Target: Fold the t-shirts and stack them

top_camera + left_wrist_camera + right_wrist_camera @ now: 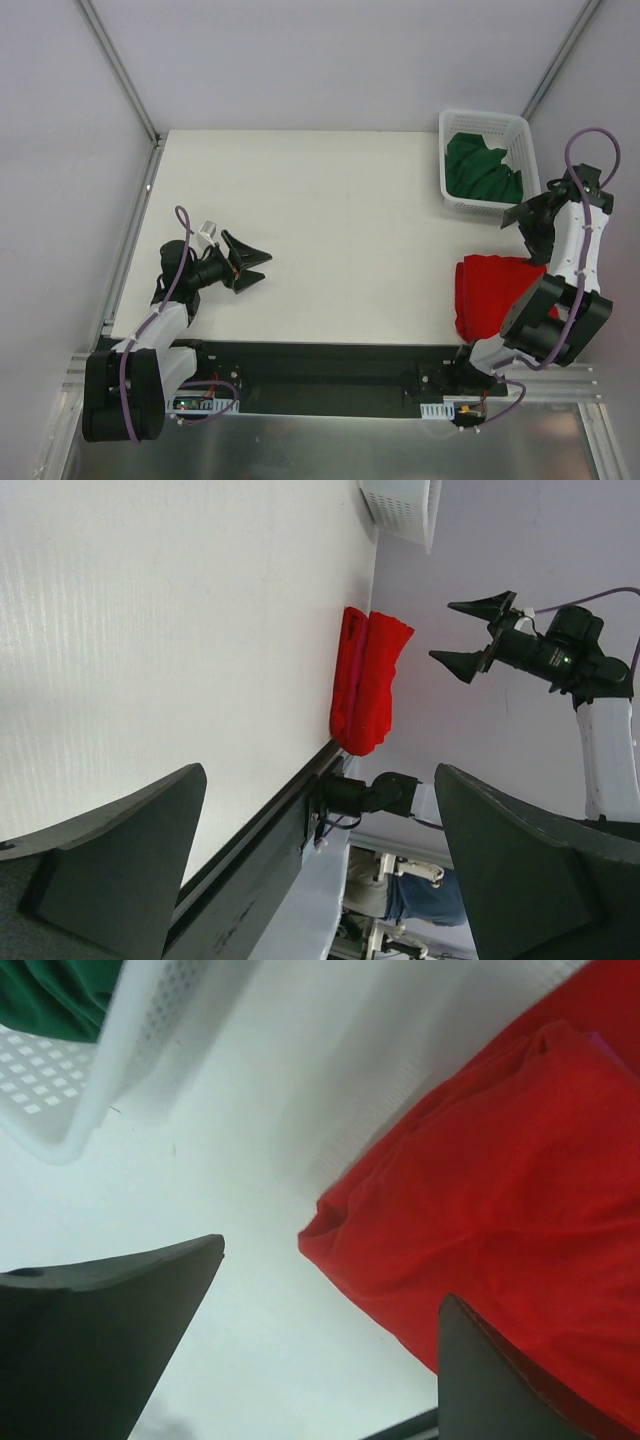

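The folded red t-shirt lay at the lower right of the worktop, just below the wide open, empty right gripper, while the green t-shirt filled the basket at upper right and the left gripper, also open and empty, was far left.

A basket (one t-shirt in it) sits far right on the surface, a folded t-shirt lying before it.

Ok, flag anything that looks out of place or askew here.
The red t-shirt lies folded at the table's near right edge, its folds uneven. The dark green t-shirt sits crumpled in the white lattice basket. Nothing spilled or damaged.
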You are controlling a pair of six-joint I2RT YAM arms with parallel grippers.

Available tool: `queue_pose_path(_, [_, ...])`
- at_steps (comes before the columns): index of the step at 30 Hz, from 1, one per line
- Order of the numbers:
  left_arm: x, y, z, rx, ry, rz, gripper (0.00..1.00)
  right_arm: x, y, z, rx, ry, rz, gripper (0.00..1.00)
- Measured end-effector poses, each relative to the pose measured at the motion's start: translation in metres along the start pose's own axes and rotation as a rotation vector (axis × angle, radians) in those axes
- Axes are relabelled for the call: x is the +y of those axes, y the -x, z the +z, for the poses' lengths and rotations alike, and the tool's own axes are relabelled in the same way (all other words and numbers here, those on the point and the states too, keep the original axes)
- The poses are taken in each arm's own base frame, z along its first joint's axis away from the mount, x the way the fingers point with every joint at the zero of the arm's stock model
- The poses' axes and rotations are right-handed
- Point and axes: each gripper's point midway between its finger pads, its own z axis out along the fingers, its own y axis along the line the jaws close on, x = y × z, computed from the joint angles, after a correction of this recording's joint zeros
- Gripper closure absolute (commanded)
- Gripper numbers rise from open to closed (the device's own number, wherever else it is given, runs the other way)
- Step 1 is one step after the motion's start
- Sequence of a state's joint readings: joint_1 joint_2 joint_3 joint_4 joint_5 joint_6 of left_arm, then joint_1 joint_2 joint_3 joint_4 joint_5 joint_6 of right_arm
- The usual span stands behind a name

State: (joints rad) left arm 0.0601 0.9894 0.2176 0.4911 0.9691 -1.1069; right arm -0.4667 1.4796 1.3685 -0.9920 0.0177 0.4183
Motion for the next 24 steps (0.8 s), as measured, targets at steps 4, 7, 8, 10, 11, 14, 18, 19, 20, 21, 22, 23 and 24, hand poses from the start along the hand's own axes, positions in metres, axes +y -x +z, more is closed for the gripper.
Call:
queue_pose_path(4, [0.0, 0.0, 0.0, 0.0, 0.0, 0.0, 0.01, -0.011, -0.011, 0.006, 0.034, -0.035, -0.026, 0.04])
queue_pose_path(7, [0.0, 0.0, 0.0, 0.0, 0.001, -0.001, 0.01, -0.022, -0.02, 0.006, 0.05, -0.079, -0.033, 0.04])
queue_pose_path(8, [0.0, 0.0, 0.0, 0.0, 0.001, -0.001, 0.01, -0.026, -0.023, 0.005, 0.053, -0.092, -0.031, 0.04])
queue_pose_path(10, [0.0, 0.0, 0.0, 0.0, 0.001, -0.001, 0.01, -0.035, -0.029, 0.004, 0.058, -0.116, -0.029, 0.04])
queue_pose_path(11, [0.0, 0.0, 0.0, 0.0, 0.001, -0.001, 0.01, -0.041, -0.034, 0.005, 0.062, -0.134, -0.029, 0.04])
queue_pose_path(14, [0.0, 0.0, 0.0, 0.0, 0.001, -0.001, 0.01, -0.056, -0.045, 0.008, 0.078, -0.184, -0.031, 0.04])
queue_pose_path(18, [0.0, 0.0, 0.0, 0.0, 0.001, -0.001, 0.01, -0.07, -0.058, 0.016, 0.116, -0.233, -0.037, 0.04])
queue_pose_path(19, [0.0, 0.0, 0.0, 0.0, 0.001, -0.001, 0.01, -0.071, -0.06, 0.017, 0.125, -0.239, -0.038, 0.04])
queue_pose_path(20, [0.0, 0.0, 0.0, 0.0, 0.002, -0.001, 0.01, -0.072, -0.061, 0.018, 0.129, -0.241, -0.039, 0.04])
queue_pose_path(21, [0.0, 0.0, 0.0, 0.0, 0.002, -0.001, 0.01, -0.071, -0.061, 0.018, 0.13, -0.241, -0.042, 0.04])
queue_pose_path(22, [0.0, 0.0, 0.0, 0.0, 0.002, -0.002, 0.01, -0.069, -0.062, 0.017, 0.131, -0.235, -0.054, 0.04])
queue_pose_path(23, [0.001, 0.0, 0.0, 0.001, 0.002, -0.002, 0.01, -0.064, -0.061, 0.014, 0.128, -0.225, -0.074, 0.04])
queue_pose_path(24, [0.001, 0.0, 0.0, 0.001, 0.003, -0.002, 0.01, -0.055, -0.06, 0.008, 0.116, -0.202, -0.107, 0.04])
